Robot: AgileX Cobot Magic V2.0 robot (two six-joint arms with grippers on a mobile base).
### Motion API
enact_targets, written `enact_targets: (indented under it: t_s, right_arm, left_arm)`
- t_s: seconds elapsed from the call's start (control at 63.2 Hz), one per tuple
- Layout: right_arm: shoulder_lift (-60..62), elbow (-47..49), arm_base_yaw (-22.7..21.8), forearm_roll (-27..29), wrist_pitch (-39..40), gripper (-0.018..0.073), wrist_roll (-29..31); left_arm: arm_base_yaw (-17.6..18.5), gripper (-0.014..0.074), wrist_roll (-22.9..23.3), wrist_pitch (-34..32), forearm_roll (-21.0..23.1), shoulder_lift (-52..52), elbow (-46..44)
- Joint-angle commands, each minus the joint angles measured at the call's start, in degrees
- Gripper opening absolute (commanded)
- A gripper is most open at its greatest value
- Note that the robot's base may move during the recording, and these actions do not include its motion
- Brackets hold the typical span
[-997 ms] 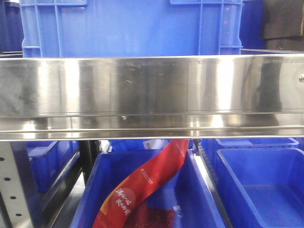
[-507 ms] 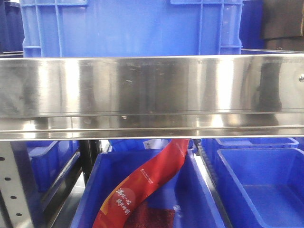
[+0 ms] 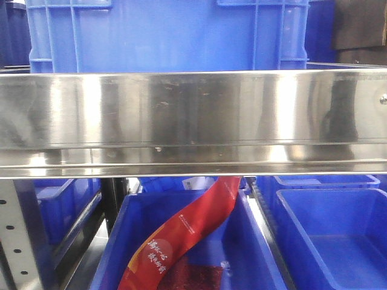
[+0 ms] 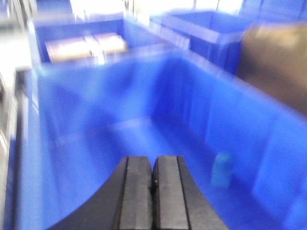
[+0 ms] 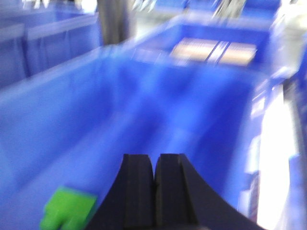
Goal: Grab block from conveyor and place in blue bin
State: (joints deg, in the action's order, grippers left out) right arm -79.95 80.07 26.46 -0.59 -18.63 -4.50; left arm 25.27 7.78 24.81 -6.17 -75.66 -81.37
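Inside a blue bin (image 5: 57, 120), low and left of the right gripper (image 5: 154, 182), lies a green block (image 5: 67, 211); it rests on the bin floor, near the gripper but apart from it, not held. Right gripper's two black pads are pressed together with only a thin seam between them, nothing pinched. View is blurred. Beyond that bin's far wall sits another bin with pale flat cartons (image 5: 213, 51) in it.

Left gripper (image 4: 152, 191) hangs over a second blue bin (image 4: 268, 143), pads also pressed together, pinching nothing. Right of that gripper, near the bin's right wall, stands a small blue object (image 4: 222, 168), too blurred to tell what it is; it is apart from the pads. Behind this bin another one holds pale cartons (image 4: 86, 45), and a brown shape (image 4: 276, 67) rises beyond the right wall.

Front view shows no gripper and no block. A shiny steel rail (image 3: 193, 121) crosses the frame, a large blue crate (image 3: 163, 36) above it. Below the rail are more blue bins; a red banner (image 3: 181, 235) with white print drapes into the middle one (image 3: 254, 241).
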Motion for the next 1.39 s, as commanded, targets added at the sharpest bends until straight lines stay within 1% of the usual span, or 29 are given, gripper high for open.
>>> enact_targets:
  t_s: [0.0, 0.079, 0.206, 0.301, 0.364, 0.443, 0.538, 0.649, 0.697, 0.887, 0.997, 1.092, 1.377]
  right_arm:
    - [3.3, -0.9, -1.3, -0.1, 0.8, -0.0160, 0.1]
    - [5.7, -2.1, -2.3, -0.1, 1.0, -0.0160, 0.1]
    - [10.4, -5.9, -2.8, -0.1, -0.1, -0.0161, 0.1]
    - [14.2, -9.9, -2.8, -0.1, -3.3, -0.0161, 0.1]
    - [17.1, -13.4, -2.8, -0.1, -2.7, -0.0161, 0.1]
    - [20.5, -19.3, -2.8, -0.3, 0.8, -0.0161, 0.1]
    - [25.0, -28.1, -2.8, -0.5, 9.4, -0.0161, 0.1]
    - [31.5, -38.5, -2.8, -0.5, 18.3, -0.0161, 0.1]
    - [34.5, -41.9, -2.8, -0.5, 19.5, -0.0161, 0.1]
    - [43.1, -52.2, -2.8, 0.1, 19.2, -0.0161, 0.0]
    - [47.4, -53.6, -2.8, 0.6, 19.1, -0.0161, 0.0]
    - [49.8, -53.6, -2.8, 0.6, 20.0, -0.0161, 0.0]
    - [52.2, -53.6, -2.8, 0.6, 20.9, -0.0161, 0.0]
  left_arm:
    - [0.0, -0.0111, 0.0, -0.2, -0.1, 3.2, 1.7]
    - [0.0, -0.0111, 0.0, -0.4, -1.0, 5.7, 4.0]
    - [0.0, -0.0111, 0.0, -1.2, -1.0, 10.4, 9.4]
    - [0.0, -0.0111, 0.0, -2.5, -1.0, 14.0, 13.6]
    - [0.0, -0.0111, 0.0, -3.6, -1.0, 16.4, 17.2]
    - [0.0, -0.0111, 1.2, -6.3, -0.5, 19.7, 22.0]
    - [0.0, -0.0111, 1.6, -11.3, 0.0, 24.3, 28.5]
    - [0.0, -0.0111, 1.6, -16.9, 1.9, 30.0, 36.4]
    - [0.0, -0.0111, 1.6, -17.9, 2.1, 32.7, 39.8]
    - [0.0, -0.0111, 1.6, -17.7, 2.1, 42.5, 49.9]
    - [0.0, -0.0111, 1.6, -17.7, 2.1, 47.4, 53.2]
    - [0.0, -0.0111, 1.6, -17.7, 2.1, 50.4, 53.9]
    - [0.0, -0.0111, 1.6, -18.2, 2.1, 53.4, 53.9]
